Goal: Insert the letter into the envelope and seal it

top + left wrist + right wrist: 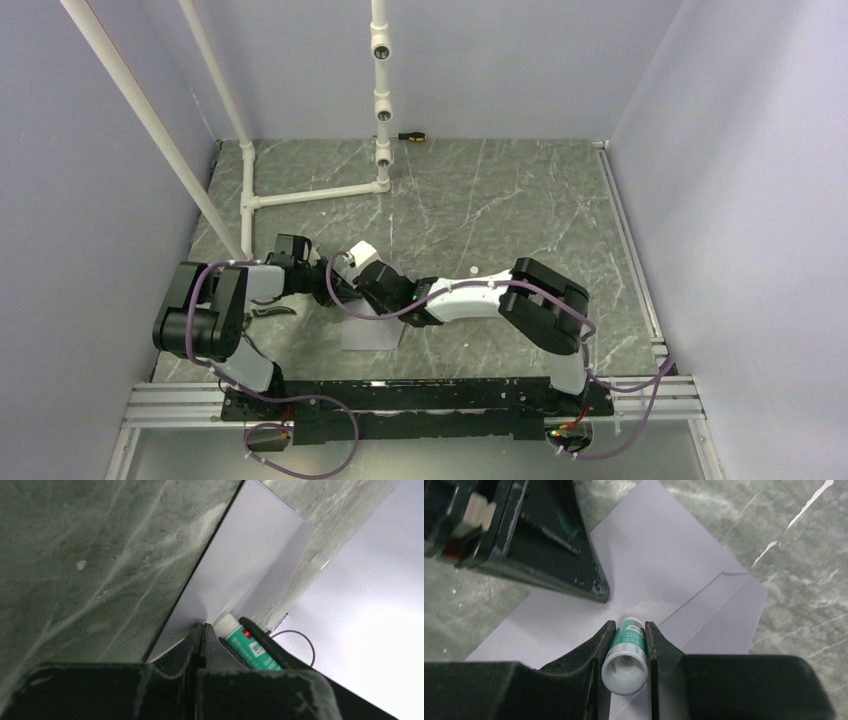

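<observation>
On my overhead feed both arms reach in toward the middle of the grey marble table (500, 200), meeting over the envelope (372, 335), which lies flat on the stone just ahead of the arm bases. The right wrist camera gives me the clearest look: the right gripper (629, 627) is clamped on a glue stick (625, 662), a white tube with a green label. Its round white end faces the lens and its far end points down at the paper. The envelope (649, 555) is light grey, and I can see a folded, angled flap (724, 610) to the right of the stick. A faint whitish patch shows on the paper just beyond the stick's tip. The left gripper (601, 595) comes in from the upper left of that view, with its dark tip down on the envelope just beside the glue stick. On the left wrist camera the left gripper (202, 630) has its jaws pressed together with nothing between them. Its tips meet the sheet (240, 565) near one edge, and the glue stick (245, 647) sits right alongside. At the far side of the table stands a white pipe frame (310, 192), and a small screwdriver (412, 135) lies against the back wall.
</observation>
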Robot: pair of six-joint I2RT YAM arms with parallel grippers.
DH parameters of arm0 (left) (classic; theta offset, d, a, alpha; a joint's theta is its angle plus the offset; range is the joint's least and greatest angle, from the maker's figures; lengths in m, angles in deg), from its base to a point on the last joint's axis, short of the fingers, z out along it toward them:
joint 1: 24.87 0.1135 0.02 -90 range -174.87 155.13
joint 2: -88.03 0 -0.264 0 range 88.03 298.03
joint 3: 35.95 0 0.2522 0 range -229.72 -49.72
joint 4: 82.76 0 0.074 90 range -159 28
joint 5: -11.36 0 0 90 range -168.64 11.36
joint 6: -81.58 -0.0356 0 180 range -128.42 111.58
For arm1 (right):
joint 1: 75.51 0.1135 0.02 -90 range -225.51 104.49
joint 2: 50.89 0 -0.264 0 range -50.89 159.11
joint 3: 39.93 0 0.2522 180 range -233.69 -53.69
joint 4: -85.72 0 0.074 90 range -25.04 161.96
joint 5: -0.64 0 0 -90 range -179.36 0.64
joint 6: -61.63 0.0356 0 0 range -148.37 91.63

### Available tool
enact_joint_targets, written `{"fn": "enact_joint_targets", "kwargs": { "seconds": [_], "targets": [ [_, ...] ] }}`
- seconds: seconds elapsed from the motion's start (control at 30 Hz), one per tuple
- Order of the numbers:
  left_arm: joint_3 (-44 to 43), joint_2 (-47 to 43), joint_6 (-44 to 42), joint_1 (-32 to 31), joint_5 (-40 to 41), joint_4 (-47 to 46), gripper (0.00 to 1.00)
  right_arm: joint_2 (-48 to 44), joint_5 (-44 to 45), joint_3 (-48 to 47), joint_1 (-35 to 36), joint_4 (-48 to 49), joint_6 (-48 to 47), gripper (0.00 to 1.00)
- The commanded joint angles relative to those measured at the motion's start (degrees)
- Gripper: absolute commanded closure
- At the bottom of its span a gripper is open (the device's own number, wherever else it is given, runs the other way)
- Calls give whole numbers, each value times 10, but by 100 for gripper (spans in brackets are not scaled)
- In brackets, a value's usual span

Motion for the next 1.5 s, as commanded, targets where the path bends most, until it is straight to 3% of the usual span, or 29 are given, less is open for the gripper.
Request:
{"fn": "enact_joint_targets", "kwargs": {
  "seconds": [0.0,0.57,0.8,1.07,1.47],
  "targets": [
    [33,26,-51,-2,136,92,98,30,0,-26,-10,-28,-26,100],
    [38,30,-52,2,144,91,97,-62,-63,78,56,-3,-6,100],
    [38,33,-55,3,143,92,98,-29,-57,48,14,-16,10,100],
    [32,42,-61,4,140,94,97,0,-74,3,-36,-21,-33,100],
    [25,46,-66,8,134,97,98,-9,-95,0,12,-32,-64,100]
  ]
}}
